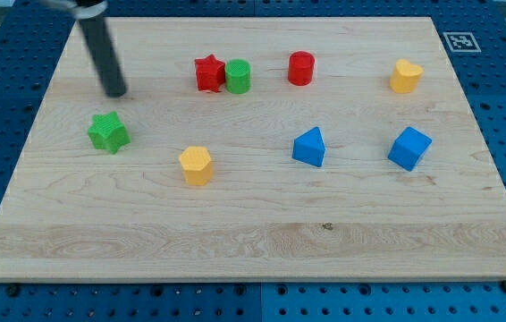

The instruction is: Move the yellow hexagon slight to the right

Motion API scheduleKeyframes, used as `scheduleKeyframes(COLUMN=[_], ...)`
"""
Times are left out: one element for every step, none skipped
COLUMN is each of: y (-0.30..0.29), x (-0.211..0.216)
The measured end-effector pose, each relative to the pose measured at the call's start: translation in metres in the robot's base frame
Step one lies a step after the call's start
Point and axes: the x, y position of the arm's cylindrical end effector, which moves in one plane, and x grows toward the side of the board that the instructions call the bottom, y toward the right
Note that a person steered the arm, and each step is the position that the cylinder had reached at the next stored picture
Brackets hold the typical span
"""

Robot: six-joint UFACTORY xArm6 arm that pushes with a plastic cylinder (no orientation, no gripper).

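Observation:
The yellow hexagon (196,165) lies on the wooden board (253,241), left of the middle. My tip (116,92) is at the upper left, well up and to the left of the hexagon. It stands just above the green star (108,132) with a small gap. The dark rod slants up to the view's top left.
A red star (208,73) touches a green cylinder (238,77) at the top middle. A red cylinder (300,68) stands to their right. A yellow heart (405,77) is at the upper right. A blue triangle (309,147) and a blue cube (409,148) lie right of the hexagon.

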Motion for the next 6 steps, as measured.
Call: scheduleKeyframes(y=[-0.014,0.028,0.091,0.093,0.121,0.159], x=[0.052,0.072,0.068,0.105,0.115,0.065])
